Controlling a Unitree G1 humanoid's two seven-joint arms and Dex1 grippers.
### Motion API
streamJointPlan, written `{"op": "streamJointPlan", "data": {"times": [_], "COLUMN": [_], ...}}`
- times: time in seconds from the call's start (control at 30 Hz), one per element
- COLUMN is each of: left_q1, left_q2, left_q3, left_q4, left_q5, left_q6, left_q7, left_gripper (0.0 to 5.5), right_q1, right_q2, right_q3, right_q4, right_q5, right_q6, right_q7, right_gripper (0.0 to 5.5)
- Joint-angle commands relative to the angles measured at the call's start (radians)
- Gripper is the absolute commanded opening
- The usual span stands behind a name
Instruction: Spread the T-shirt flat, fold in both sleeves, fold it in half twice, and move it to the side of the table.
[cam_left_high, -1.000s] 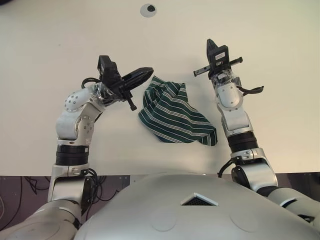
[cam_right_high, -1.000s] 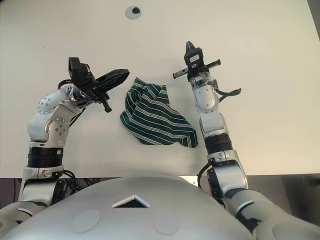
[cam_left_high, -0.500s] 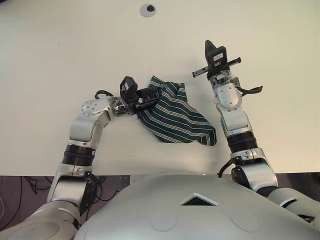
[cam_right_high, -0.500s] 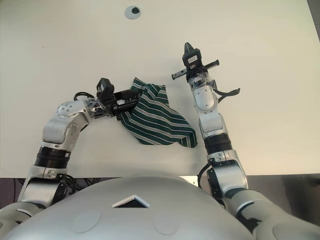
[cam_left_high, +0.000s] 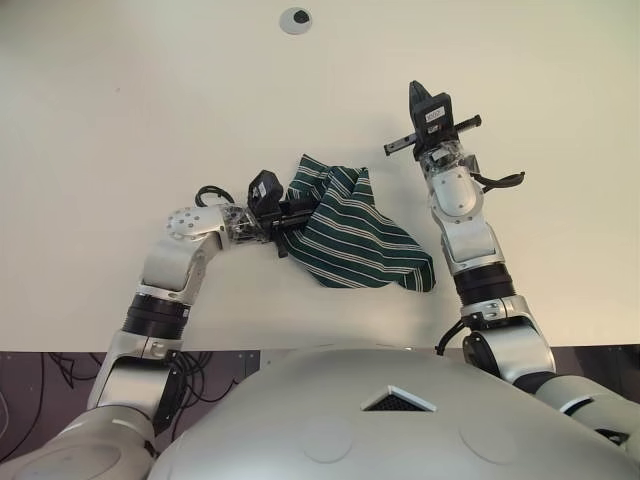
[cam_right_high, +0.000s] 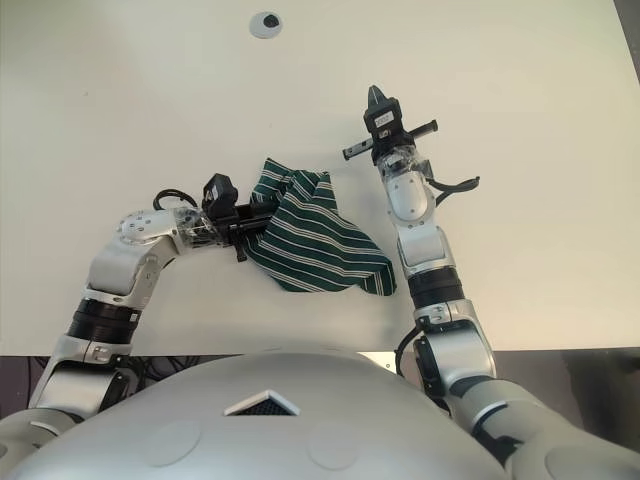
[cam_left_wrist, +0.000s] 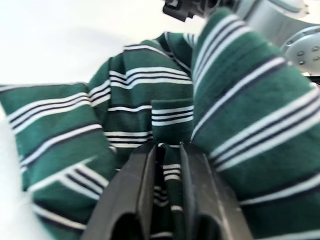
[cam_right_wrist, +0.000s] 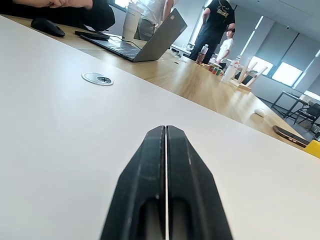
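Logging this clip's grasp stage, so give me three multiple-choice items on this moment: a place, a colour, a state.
1. Where is the left gripper? A at the T-shirt's left edge; B at its right edge; C well clear of it.
2. What colour is the T-shirt? A plain red; B green with white stripes; C blue with dots.
3. How are the right gripper's fingers? A wide open; B shut on the T-shirt; C shut on nothing.
Key: 1 A, its fingers are closing on fabric there; 2 B, the stripes are plain; 3 C, they meet with nothing between.
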Motion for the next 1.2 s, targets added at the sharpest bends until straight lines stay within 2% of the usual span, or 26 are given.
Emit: {"op": "streamJointPlan", "data": {"times": [0.03, 0.23, 0.57, 0.8, 0.9, 0.97, 1.07, 1.2], "left_q1": [0.031, 0.035, -0.042, 0.029, 0.102, 0.138, 0.177, 0.244], "left_q2": [0.028, 0.02, -0.053, -0.066, -0.072, -0.077, -0.082, -0.049], "left_q3": [-0.008, 0.013, 0.307, 0.428, 0.482, 0.518, 0.545, 0.55], "left_q4": [-0.041, -0.042, -0.098, -0.196, -0.272, -0.302, -0.322, -0.311], "left_q5": [-0.005, -0.019, -0.396, -0.554, -0.621, -0.664, -0.694, -0.598], "left_q6": [-0.051, -0.072, 0.028, 0.068, 0.07, 0.071, 0.064, 0.007], "left_q7": [-0.064, -0.091, -0.067, -0.052, -0.053, -0.056, -0.064, -0.093], "left_gripper": [0.13, 0.03, 0.03, 0.03, 0.03, 0.0, 0.0, 0.0], "right_q1": [-0.003, -0.005, -0.009, -0.005, 0.027, 0.08, 0.194, 0.302], "right_q2": [0.006, 0.006, 0.007, 0.013, 0.026, 0.004, -0.111, -0.24], "right_q3": [0.004, 0.005, 0.006, -0.013, -0.037, -0.029, 0.018, 0.039], "right_q4": [-0.006, -0.004, 0.002, -0.01, -0.077, -0.191, -0.416, -0.59], "right_q5": [-0.016, -0.016, -0.014, 0.028, 0.164, 0.345, 0.572, 0.672], "right_q6": [0.016, 0.017, 0.019, 0.025, 0.053, 0.127, 0.254, 0.316], "right_q7": [-0.006, -0.01, -0.016, 0.004, 0.12, 0.309, 0.606, 0.81], "right_gripper": [0.0, 0.0, 0.0, 0.0, 0.0, 0.17, 0.56, 1.23]}}
